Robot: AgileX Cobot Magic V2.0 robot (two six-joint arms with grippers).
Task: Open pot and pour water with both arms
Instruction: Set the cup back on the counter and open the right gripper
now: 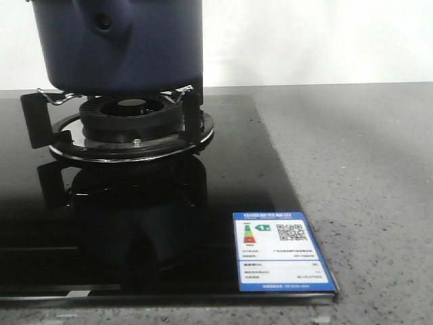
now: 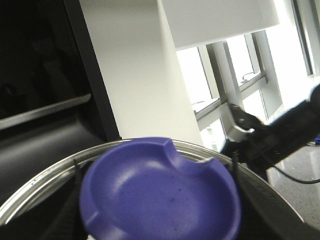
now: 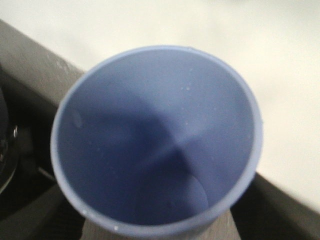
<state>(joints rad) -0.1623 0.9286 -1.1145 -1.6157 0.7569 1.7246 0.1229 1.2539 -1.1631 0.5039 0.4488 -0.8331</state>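
Note:
The dark navy pot [image 1: 122, 40] stands on the gas burner [image 1: 132, 118] at the far left, its side stub with a round hole [image 1: 103, 24] facing me; its top is cut off by the frame. In the left wrist view a purple-blue dished lid knob [image 2: 160, 192] on a steel-rimmed lid [image 2: 40, 187] fills the jaw area, tilted toward a wall and windows. My left fingers are hidden beneath it. In the right wrist view the pale blue cup [image 3: 155, 140] sits at the jaws, mouth toward the camera. No water shows inside. Neither gripper shows in the front view.
The burner sits on a black glass hob [image 1: 203, 203] with a blue energy label [image 1: 281, 250] at its front right corner. Grey speckled counter [image 1: 365, 169] lies to the right. A black arm [image 2: 280, 135] shows beyond the lid in the left wrist view.

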